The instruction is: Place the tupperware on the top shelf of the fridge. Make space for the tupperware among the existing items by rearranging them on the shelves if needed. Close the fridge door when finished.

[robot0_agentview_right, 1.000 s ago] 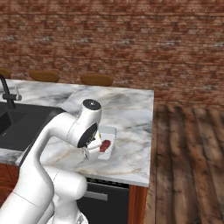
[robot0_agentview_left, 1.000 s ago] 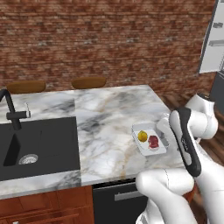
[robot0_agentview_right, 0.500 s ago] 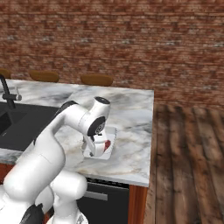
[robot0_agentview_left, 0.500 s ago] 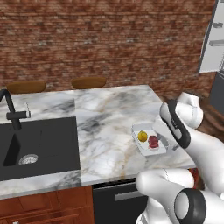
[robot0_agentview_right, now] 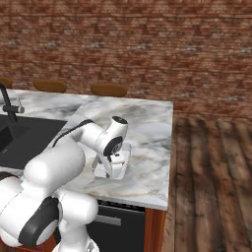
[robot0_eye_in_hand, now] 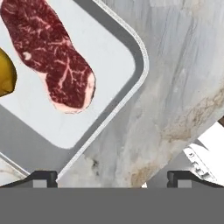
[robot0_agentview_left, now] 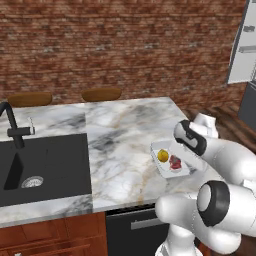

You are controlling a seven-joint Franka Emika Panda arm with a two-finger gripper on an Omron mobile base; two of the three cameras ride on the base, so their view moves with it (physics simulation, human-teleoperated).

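Fingers (robot0_eye_in_hand: 43, 176) spread wide, gripping nothing, the gripper (robot0_eye_in_hand: 111, 177) hangs low over the tupperware (robot0_agentview_left: 169, 158), whose rim runs from 12 to 7 o'clock beneath the hand. It sits on the counter (robot0_agentview_left: 120, 135); lifting, shelving and closing the fridge (robot0_agentview_left: 242, 45) remain.

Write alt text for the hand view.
A shallow white-rimmed tupperware lies on a marble counter, holding a dark red marbled piece of meat and, at the left edge, part of a yellow lemon. The open gripper hovers close above its rim.
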